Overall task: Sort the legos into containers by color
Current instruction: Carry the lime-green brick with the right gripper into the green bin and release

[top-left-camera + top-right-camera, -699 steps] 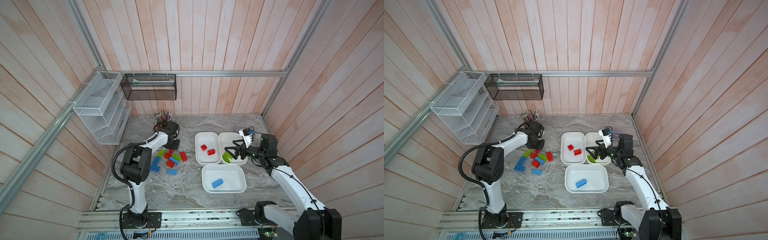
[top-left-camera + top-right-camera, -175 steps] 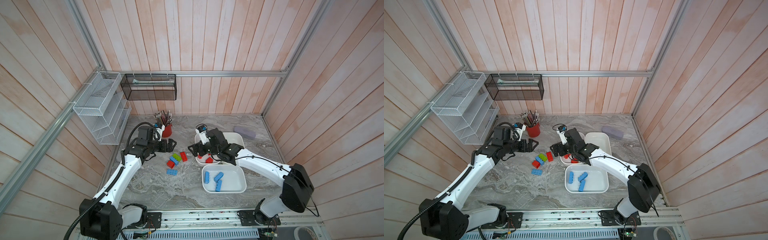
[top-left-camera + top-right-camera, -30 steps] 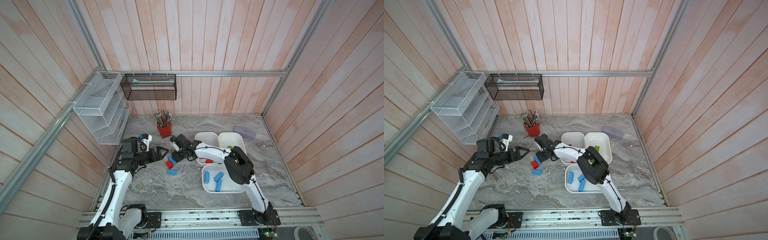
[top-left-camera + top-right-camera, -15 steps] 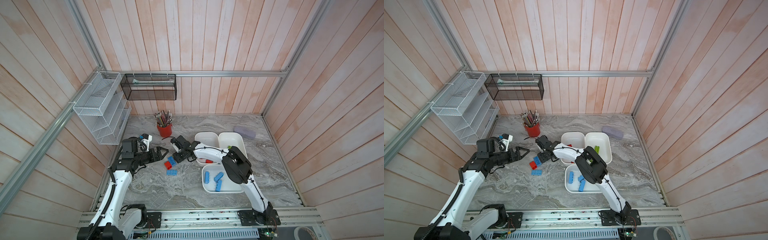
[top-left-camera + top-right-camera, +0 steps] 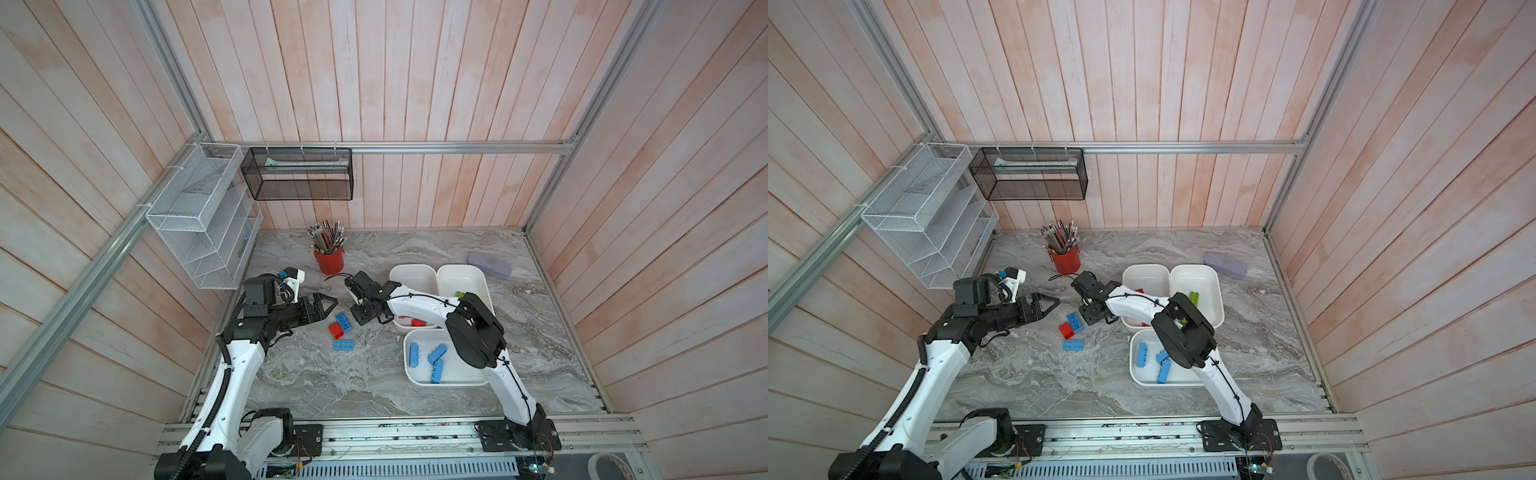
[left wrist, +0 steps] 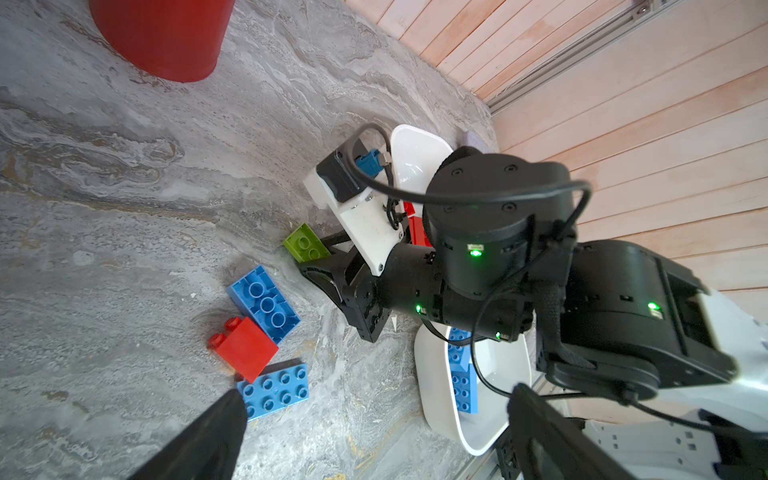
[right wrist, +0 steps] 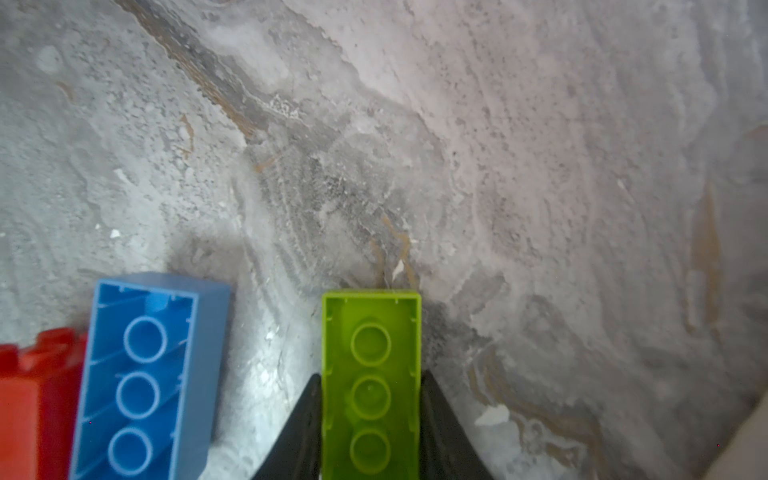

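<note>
While the right fingers [image 7: 301, 436] pinch an oblong lime green brick [image 7: 370, 365] by its long sides, hollow underside up, low over the grey marbled counter [image 5: 332, 386], the left fingers [image 6: 203, 444] stand spread wide and empty, hovering just left of the loose bricks and pointing toward them. Whether the green brick touches the counter cannot be told. Just beside it lies a blue oblong brick [image 5: 344, 322], also underside up, with a red brick [image 5: 335, 330] on its side against it, and a flat blue brick [image 5: 343, 345] lies studs up close by, nearer the front edge. To the right sit three white tubs. The near tub [image 5: 415, 380] holds three blue bricks [image 5: 436, 353], the far-left tub [image 5: 411, 278] holds red bricks [image 5: 417, 322], and the far-right tub [image 5: 461, 280] holds a green brick [image 5: 1195, 297]. The right arm [image 5: 419, 305] reaches across from the right over the far-left tub and hides most of what lies in it. Its black elbow [image 5: 473, 332] covers the spot where the tubs meet. A red pencil cup [image 5: 330, 261] stands behind the loose bricks, a purple case [image 5: 488, 266] lies behind the tubs, and a white wire basket [image 5: 199, 232] and a black one [image 5: 297, 174] hang on the walls.
</note>
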Robot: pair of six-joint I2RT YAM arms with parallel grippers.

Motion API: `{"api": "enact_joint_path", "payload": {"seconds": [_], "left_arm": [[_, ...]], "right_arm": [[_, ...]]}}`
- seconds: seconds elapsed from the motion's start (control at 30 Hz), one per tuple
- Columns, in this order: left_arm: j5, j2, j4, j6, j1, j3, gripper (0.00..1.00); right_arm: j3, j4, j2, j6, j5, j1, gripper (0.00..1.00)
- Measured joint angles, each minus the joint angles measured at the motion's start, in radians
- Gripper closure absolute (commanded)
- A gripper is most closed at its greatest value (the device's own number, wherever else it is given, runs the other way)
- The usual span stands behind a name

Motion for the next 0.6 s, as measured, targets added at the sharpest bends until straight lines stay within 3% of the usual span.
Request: {"api": "enact_joint_path", "payload": {"seconds": [0.3,0.43,0.6], "left_arm": [[0.063,0.000,0.061,-0.063,-0.029,0.003,0.00],[0.077,0.019,0.111,-0.099,-0.090,0.012,0.00],[0.079,0.059,0.158,-0.128,-0.131,0.013,0.00]], "right_arm": [[-0.247,0.027,-0.428,0.050,0.031,-0.049,0.70],[-0.415,0.028,-0.627,0.085,0.076,-0.159,0.70],[-0.639,0.023,-0.770,0.115,0.127,-0.343,0.70]]}}
